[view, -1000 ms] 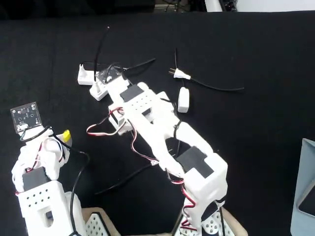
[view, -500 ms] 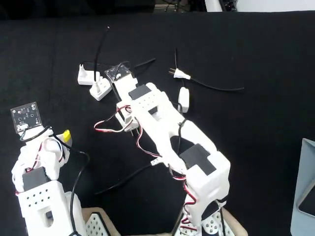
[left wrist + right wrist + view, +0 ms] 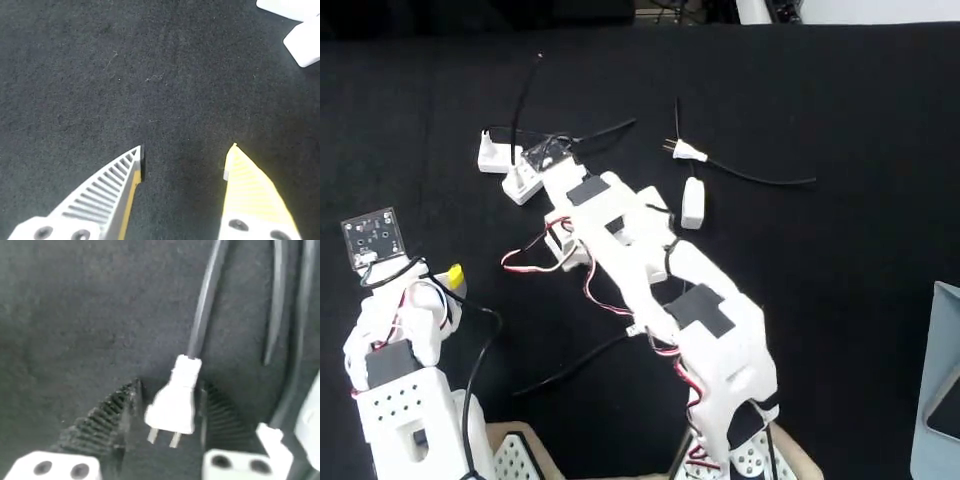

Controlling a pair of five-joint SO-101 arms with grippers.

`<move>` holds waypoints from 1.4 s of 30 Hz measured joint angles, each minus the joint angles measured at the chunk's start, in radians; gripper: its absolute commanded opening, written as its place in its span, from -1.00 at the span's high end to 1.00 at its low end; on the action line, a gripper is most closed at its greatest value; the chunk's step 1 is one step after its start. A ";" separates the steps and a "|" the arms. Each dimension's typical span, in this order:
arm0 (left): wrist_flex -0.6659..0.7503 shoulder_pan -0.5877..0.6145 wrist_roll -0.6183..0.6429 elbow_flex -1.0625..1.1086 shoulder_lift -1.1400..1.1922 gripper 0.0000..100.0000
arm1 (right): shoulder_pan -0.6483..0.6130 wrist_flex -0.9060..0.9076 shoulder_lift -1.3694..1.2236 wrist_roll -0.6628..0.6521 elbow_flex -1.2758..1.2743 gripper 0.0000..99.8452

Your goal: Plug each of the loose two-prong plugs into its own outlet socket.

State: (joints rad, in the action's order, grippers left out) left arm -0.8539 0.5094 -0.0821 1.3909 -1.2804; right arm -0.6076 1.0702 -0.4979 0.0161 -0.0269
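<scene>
Your right arm has come down a little since half a second ago. Its wrist now sits right by the two white sockets (image 3: 492, 150) in the upper left of the high view. Your left arm has stayed where it was.

The right claw (image 3: 171, 386) is part open around a white plug (image 3: 175, 402), with one finger on each side of it. The plug lies long-ways, in line with the claw. Its two prongs point back toward the wrist, and its black cord (image 3: 205, 305) runs off the far end. So the prongs seem to face away from where the claw points. I think you must turn them to face a socket hole before you push, or the plug will just bump.

The left claw (image 3: 186, 157) is released with nothing in it, over the black table (image 3: 100, 75) at the lower left of the high view. Your right arm is much nearer the sockets.

Another loose plug (image 3: 688, 151) lies near the top middle of the high view. A third socket (image 3: 692, 203) sits just below it in the picture, and that plug is not yet in.
</scene>
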 measured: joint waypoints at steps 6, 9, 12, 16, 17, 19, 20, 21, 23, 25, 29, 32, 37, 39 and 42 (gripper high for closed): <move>0.000 0.000 0.000 0.000 0.000 0.47 | 0.005 0.000 0.005 0.000 0.005 0.85; 0.000 0.000 0.000 0.000 0.000 0.47 | 0.003 0.000 0.014 0.000 0.005 0.84; 0.000 0.000 0.000 0.000 0.000 0.47 | 0.002 0.003 0.023 0.000 0.003 0.80; 0.000 0.000 0.000 0.000 0.000 0.47 | -0.003 0.054 0.058 -0.002 0.003 0.63; 0.000 0.000 0.000 0.000 0.000 0.47 | -0.005 0.064 0.072 -0.003 0.003 0.62; 0.000 0.000 0.000 0.000 0.000 0.47 | -0.009 0.092 0.103 -0.003 0.003 0.63; 0.000 0.000 0.000 0.000 0.000 0.47 | -0.011 0.104 0.115 -0.003 0.003 0.64; 0.000 0.000 0.000 0.000 0.000 0.47 | -0.015 0.112 0.124 -0.003 0.003 0.65; 0.000 0.000 0.000 0.000 0.000 0.47 | -0.032 0.120 0.133 -0.003 0.000 0.65; 0.000 0.000 0.000 0.000 0.000 0.47 | -0.058 0.120 0.135 -0.003 -0.014 0.65; 0.000 0.000 0.000 0.000 0.000 0.47 | -0.101 0.095 0.135 -0.003 -0.055 0.65; 0.000 0.000 0.000 0.000 0.000 0.47 | -0.101 0.048 0.152 -0.003 -0.103 0.65; 0.000 0.000 0.000 0.000 0.000 0.47 | -0.077 -0.002 0.175 -0.003 -0.155 0.65; 0.000 0.000 0.000 0.000 0.000 0.47 | -0.058 -0.008 0.178 -0.003 -0.164 0.65; 0.000 0.000 0.000 0.000 0.000 0.47 | -0.034 -0.014 0.175 -0.003 -0.180 0.65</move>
State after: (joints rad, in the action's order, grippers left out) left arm -0.8539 0.5094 -0.0821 1.3909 -1.2804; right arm -0.6414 1.0564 -0.3230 0.0130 -0.2064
